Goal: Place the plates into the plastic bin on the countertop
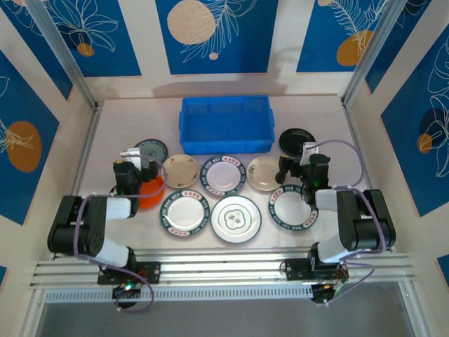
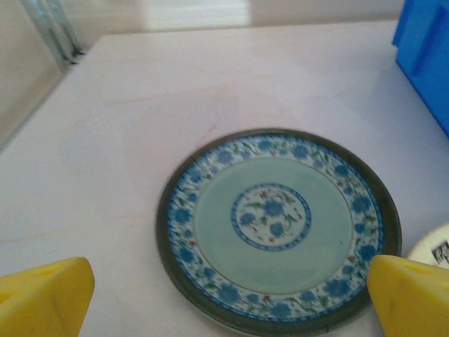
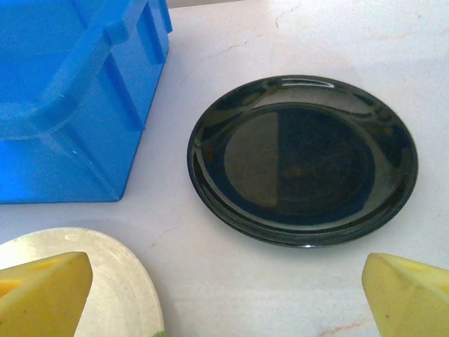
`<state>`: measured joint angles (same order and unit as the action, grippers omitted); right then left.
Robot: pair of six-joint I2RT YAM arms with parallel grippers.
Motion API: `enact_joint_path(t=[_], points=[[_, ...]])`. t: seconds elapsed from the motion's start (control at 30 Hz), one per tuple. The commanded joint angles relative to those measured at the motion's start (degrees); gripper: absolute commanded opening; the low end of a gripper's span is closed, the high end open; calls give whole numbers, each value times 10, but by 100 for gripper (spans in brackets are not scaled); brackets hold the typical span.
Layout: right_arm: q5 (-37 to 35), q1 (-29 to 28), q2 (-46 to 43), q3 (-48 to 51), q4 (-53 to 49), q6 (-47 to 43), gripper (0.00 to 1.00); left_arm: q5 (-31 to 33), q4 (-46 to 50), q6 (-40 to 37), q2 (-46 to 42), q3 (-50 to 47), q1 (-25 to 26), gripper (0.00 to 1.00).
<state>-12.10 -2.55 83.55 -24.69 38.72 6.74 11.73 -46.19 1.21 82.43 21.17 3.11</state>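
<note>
Top external – where do your plates [image 1: 223, 174] lie?
– On the countertop [image 1: 126, 123], before the empty bin [image 1: 226, 125] at its far edge. Your left gripper [image 2: 224, 302] faces the teal plate [image 2: 277, 225], your right gripper [image 3: 224, 295] the black plate [image 3: 302, 158]; both stand spread, ready to grasp.

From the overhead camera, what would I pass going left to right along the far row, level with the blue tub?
teal-patterned plate → plastic bin → black plate

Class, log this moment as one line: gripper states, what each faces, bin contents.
left gripper: open, facing teal-patterned plate | right gripper: open, facing black plate | blue bin: empty | other plates: on countertop
</note>
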Motion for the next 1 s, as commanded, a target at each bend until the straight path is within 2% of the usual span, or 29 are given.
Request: enact_joint_path(t=[0.0,0.07,0.13,0.27,0.3,0.37,0.47,0.6,0.73,0.97], points=[[-88,-26,-61,-46,-83,-11,99,53,84,16,-78,29,2,100],[-123,-31,-87,-69,-140,16,99,52,90,21,-115,26,2,100],[-151,-31,-101,-112,-232,59,99,75,137,58,-150,42,1,100],[-200,-63,-121,-153,-302,84,99,115,392,155,-167,171,1,100],[-213,-77,-126,-168,-323,84,99,101,449,164,-162,207,2,100],[-249,-106,-130,-204,-371,94,99,72,505,184,-158,255,1,100],[-257,-147,-126,-266,-453,124,99,-9,525,214,-155,296,2,100],[-226,-209,-127,-325,-531,167,99,-98,585,251,-104,384,2,100],[-127,-252,-110,-359,-556,189,96,-162,606,272,-64,433,4,100],[-20,-321,-34,-450,-587,182,92,-103,635,254,-71,429,5,99]])
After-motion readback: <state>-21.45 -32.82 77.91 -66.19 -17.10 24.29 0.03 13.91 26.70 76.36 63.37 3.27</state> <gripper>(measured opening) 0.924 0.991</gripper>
